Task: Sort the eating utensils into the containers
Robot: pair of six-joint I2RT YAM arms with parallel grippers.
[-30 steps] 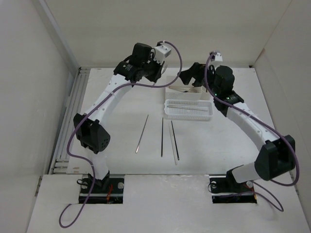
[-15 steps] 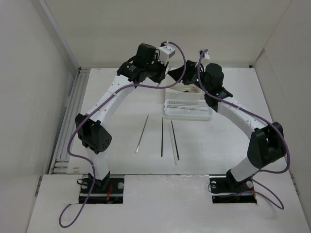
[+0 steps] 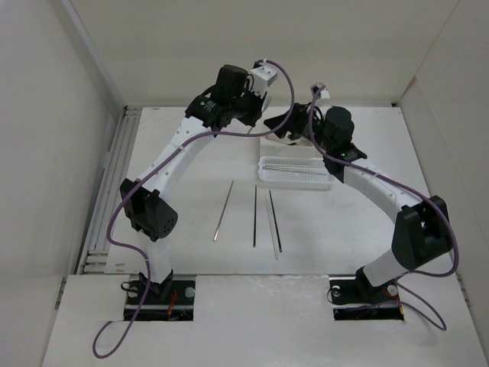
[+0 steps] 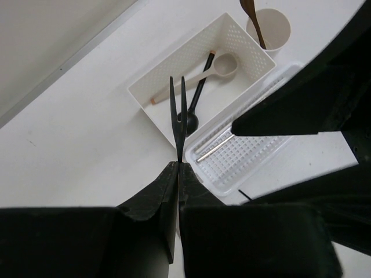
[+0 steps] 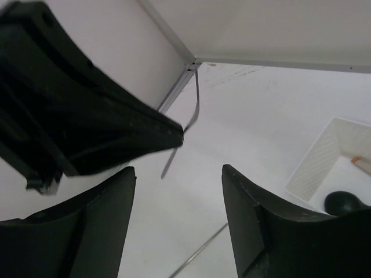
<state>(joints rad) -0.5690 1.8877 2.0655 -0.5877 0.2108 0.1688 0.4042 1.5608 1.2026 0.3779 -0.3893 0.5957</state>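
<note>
- Since a second ago the right gripper (image 5: 178, 169) has swung from above the deep white box toward the left of the overhead frame and now sits close beside the left gripper (image 4: 177, 165). The left arm has barely shifted.
- Left gripper is clenched on the small dark fork (image 4: 178, 142), tines pointing away from the wrist, held in the air by the left end of the deep white box (image 4: 174, 61).
- Right gripper is spread wide and grasps nothing. In its own view the left gripper's black body fills the upper left, with the fork seen edge-on.
- In the left wrist view the right arm's dark bulk covers the right side and hangs over part of the perforated tray (image 4: 243, 159).
- Four chopsticks lie apart from the containers at the middle of the table (image 3: 344, 222): a silvery one (image 3: 223, 210), a dark one (image 3: 254, 216), and a pale and dark pair (image 3: 273, 222) just beside each other.
- Bare tabletop spreads lower right and left of them; a side wall (image 3: 46, 153) closes the left.
- The box holds a pale spoon (image 4: 223, 65) and a dark spoon (image 4: 200, 87), crossing.
- A silvery piece (image 4: 211, 152) lies in the tray.
- The cream cup (image 4: 277, 32), just beyond the box, holds a brown utensil (image 4: 253, 17).
</note>
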